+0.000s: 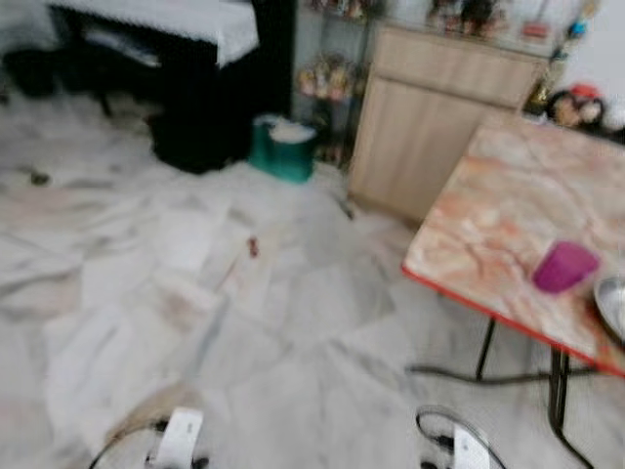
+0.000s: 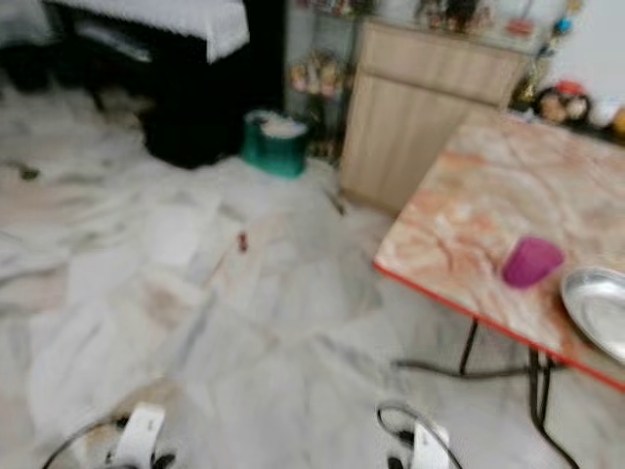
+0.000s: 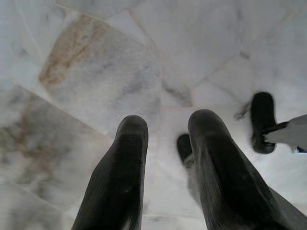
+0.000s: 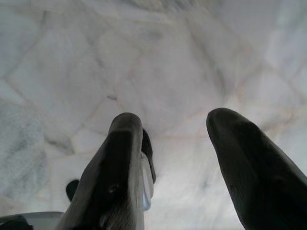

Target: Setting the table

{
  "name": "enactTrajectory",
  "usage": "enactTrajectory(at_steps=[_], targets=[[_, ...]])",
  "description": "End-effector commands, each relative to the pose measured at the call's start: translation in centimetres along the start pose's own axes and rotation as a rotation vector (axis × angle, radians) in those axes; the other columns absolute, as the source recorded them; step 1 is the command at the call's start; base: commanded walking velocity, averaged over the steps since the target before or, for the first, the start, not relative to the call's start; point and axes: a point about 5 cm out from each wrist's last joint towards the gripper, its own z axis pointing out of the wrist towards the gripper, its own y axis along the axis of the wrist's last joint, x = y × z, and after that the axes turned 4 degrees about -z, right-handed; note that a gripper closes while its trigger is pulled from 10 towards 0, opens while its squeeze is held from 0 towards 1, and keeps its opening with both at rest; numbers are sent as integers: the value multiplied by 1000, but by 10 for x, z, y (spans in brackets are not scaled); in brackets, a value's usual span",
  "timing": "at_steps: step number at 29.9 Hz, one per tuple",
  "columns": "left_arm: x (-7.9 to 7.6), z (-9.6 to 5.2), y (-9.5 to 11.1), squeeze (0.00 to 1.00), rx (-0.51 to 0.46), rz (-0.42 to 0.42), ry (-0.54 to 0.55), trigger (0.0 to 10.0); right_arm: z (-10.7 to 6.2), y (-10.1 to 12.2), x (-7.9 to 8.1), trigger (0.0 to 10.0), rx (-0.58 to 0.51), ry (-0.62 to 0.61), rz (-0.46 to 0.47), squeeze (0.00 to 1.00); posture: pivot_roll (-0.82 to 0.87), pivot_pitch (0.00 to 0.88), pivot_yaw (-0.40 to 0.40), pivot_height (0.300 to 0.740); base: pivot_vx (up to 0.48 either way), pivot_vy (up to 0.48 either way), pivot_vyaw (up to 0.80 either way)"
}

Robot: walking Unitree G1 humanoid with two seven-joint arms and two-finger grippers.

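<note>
While both grippers hang empty over the floor, left gripper (image 3: 165, 139) and right gripper (image 4: 175, 139) fingers apart, your purple cup (image 1: 564, 266) and metal plate (image 2: 598, 311) sit on the table (image 1: 508, 205), ahead, nearer your right fingers.

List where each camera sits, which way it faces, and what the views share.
Left eye view: head, down at marble floor, table, purple cup.
Right eye view: same, more of the metal plate.
Left wrist view: left gripper, jaws open, floor below.
Right wrist view: right gripper, jaws open, floor.
Shared: the floor.
</note>
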Motion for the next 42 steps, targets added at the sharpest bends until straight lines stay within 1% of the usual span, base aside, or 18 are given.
enactTrajectory(at_steps=[1,6,13,21,30,35,42], targets=[[-5,1,1,0,3,-17,-12,10000,-1,-3,-7,10000,5,-19,-1,0,68,0,-27,740,0,0,-669],[-3,1,0,0,3,-36,-2,10000,-2,-4,-9,10000,8,-22,1,0,66,0,-25,740,0,0,-670],[-4,1,-1,0,4,-43,1,10000,-2,-5,-10,10000,9,-22,0,0,72,0,-28,740,0,0,-669],[-6,1,0,0,2,-45,6,10000,-1,-1,-8,10000,4,-22,5,0,76,0,-21,740,0,0,-669],[-2,1,2,0,0,-43,17,10000,-1,-2,-5,10000,3,-18,17,0,80,0,-8,740,0,0,-654],[1,1,4,0,-5,-41,22,10000,-2,-6,-5,10000,2,-20,24,0,77,0,0,740,0,0,0],[3,1,7,0,-12,-47,31,10000,-2,-6,-3,10000,-7,-18,30,0,78,0,-5,740,0,0,0]])
